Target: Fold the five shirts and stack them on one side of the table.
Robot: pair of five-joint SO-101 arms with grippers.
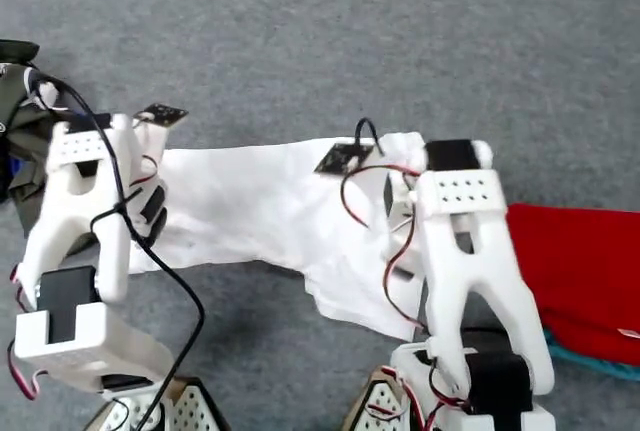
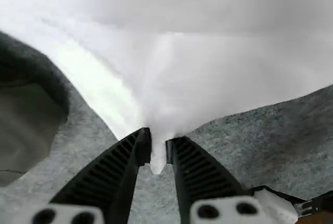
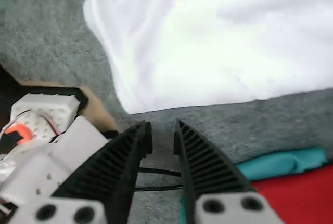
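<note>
Folding step on white shirt (image 1: pixel 255 206) is underway; left hand (image 2: pixel 158 154) is pinching its edge; right hand (image 3: pixel 162 133) is hovering beside it, slightly parted, empty; next move likely needs the right hand gripping the hem.

White shirt (image 1: pixel 260 211): soft matt cloth, creased. Worktop (image 1: pixel 300 41): covered in rough grey fabric, possibly felt or carpet. Red shirt (image 1: pixel 580 261): smooth, matt cloth. Right arm (image 1: pixel 450 281): white matt plastic. Left hand (image 2: pixel 157 154): black plastic fingers (image 2: pixel 119 167), ribbed on the inner faces.
</note>
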